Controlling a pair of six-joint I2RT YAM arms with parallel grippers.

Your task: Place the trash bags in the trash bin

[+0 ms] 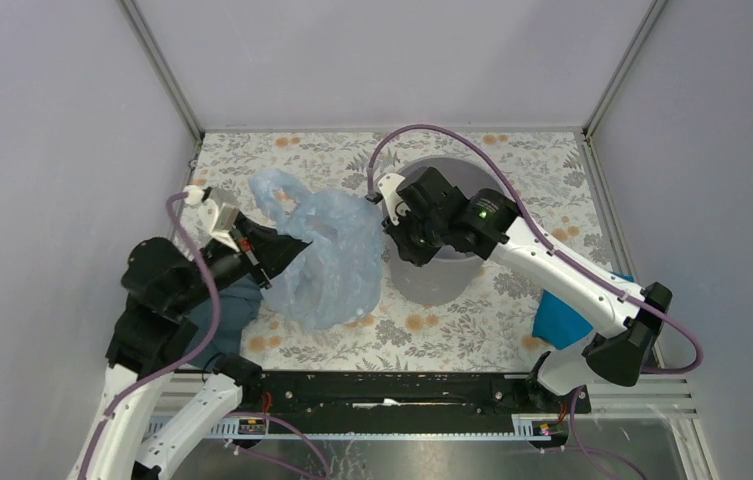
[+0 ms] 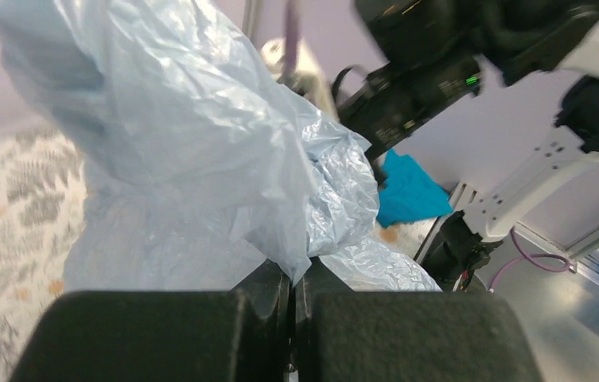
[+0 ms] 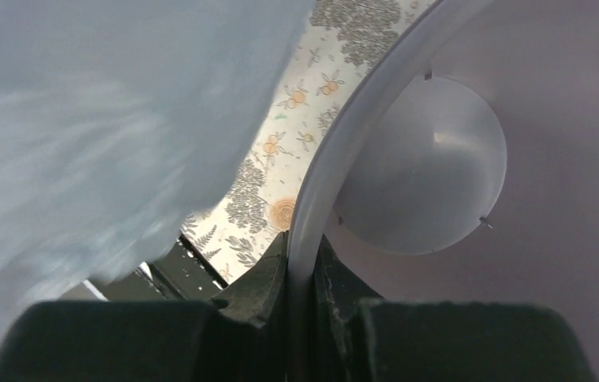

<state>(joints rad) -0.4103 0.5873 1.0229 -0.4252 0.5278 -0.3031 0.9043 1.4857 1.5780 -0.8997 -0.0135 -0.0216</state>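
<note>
The pale-blue translucent trash bag [image 1: 327, 255] hangs wrinkled over the floral table, left of the bin. My left gripper [image 1: 277, 262] is shut on a fold of the bag; in the left wrist view the film [image 2: 200, 143] is pinched between the closed jaws of the gripper [image 2: 302, 278]. The light-grey trash bin [image 1: 452, 272] stands at the middle right, mostly under my right arm. My right gripper [image 1: 399, 238] is shut on the bin's left rim; in the right wrist view the rim [image 3: 336, 167] runs between the jaws of the gripper [image 3: 302, 267], the bin's empty inside [image 3: 431, 175] to the right and the bag [image 3: 81, 119] to the left.
A dark teal-grey cloth [image 1: 227, 310] lies under the left arm. A bright blue cloth [image 1: 562, 315] lies at the right beside the right arm, also in the left wrist view [image 2: 407, 191]. Frame posts and grey walls close in the table. A black rail [image 1: 382, 390] runs along the near edge.
</note>
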